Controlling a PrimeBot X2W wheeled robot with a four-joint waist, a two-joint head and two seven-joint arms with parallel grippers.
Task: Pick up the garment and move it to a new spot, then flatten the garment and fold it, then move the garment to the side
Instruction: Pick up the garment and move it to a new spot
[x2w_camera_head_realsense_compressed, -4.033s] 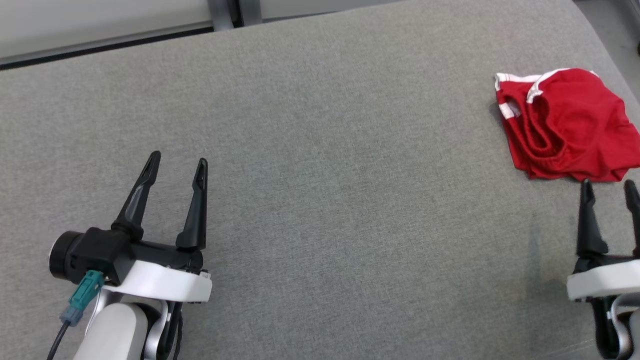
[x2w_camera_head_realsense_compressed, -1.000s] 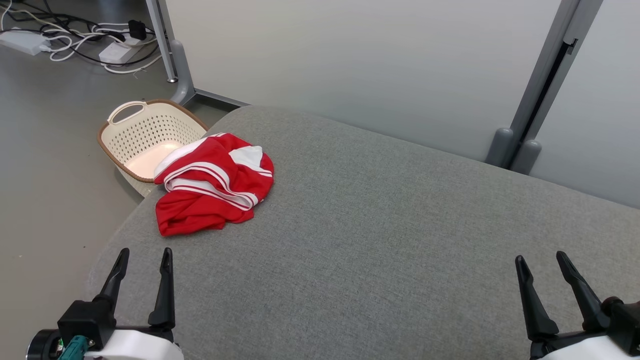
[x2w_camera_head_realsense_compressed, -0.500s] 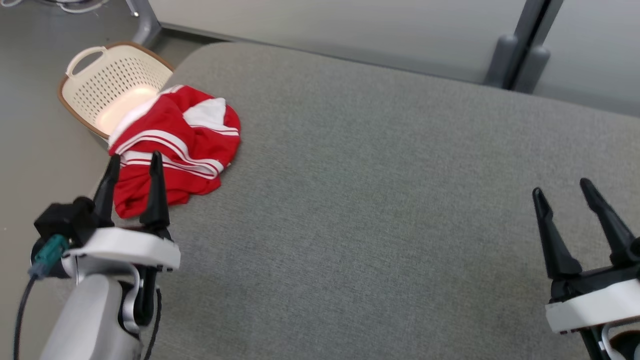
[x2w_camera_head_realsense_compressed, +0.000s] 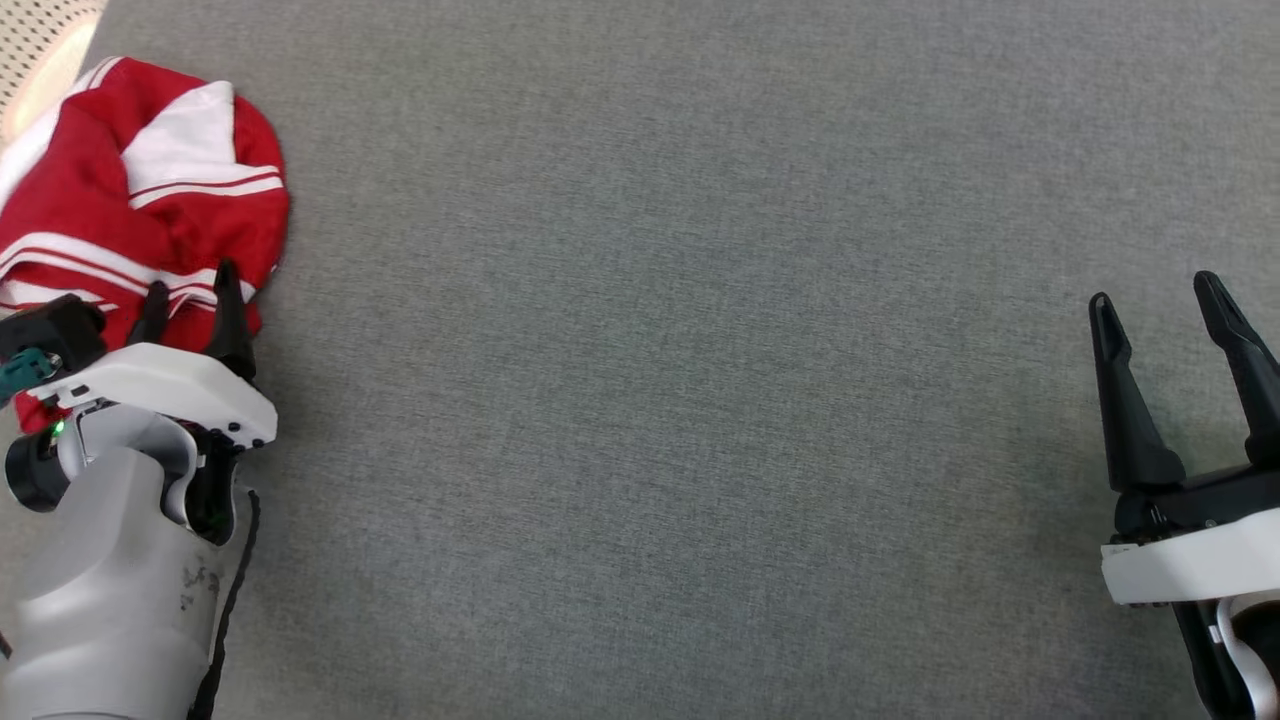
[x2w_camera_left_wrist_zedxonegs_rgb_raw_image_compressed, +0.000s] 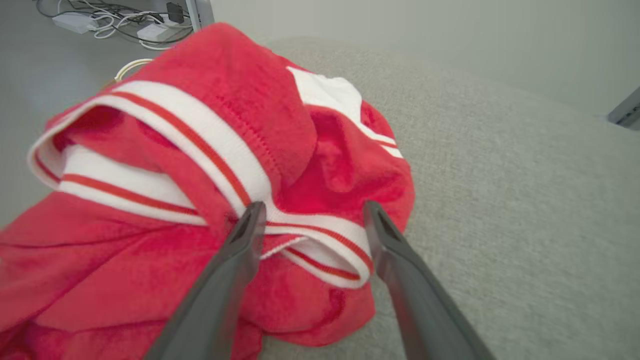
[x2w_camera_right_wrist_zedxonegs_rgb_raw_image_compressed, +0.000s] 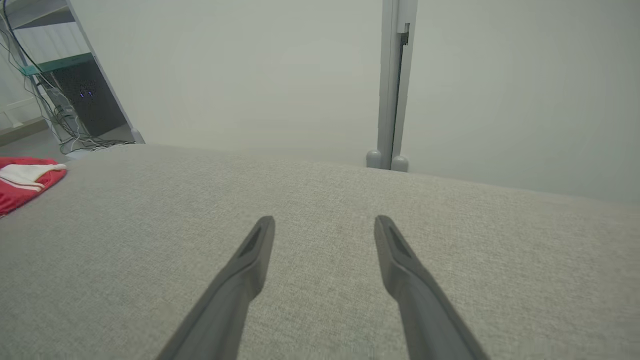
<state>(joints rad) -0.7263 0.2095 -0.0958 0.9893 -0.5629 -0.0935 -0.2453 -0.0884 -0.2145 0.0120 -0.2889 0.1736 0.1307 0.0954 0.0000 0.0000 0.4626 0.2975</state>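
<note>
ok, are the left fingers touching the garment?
Cannot tell. Left wrist view: open left gripper straddles a striped band of the garment, fingers overlapping cloth, but neither contact nor gap is plain.

Soft red knit cloth garment (x2w_camera_head_realsense_compressed: 90, 190) with white ribbed bands (x2w_camera_left_wrist_zedxonegs_rgb_raw_image_compressed: 220, 150), matt grey woven fabric counter (x2w_camera_head_realsense_compressed: 650, 350), smooth matt dark plastic fingers (x2w_camera_head_realsense_compressed: 1120, 410)

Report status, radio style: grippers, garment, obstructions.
Left gripper open, straddling garment at striped band. Right gripper open above grey cushion. Garment crumpled, ungripped. Nothing in the way.
</note>
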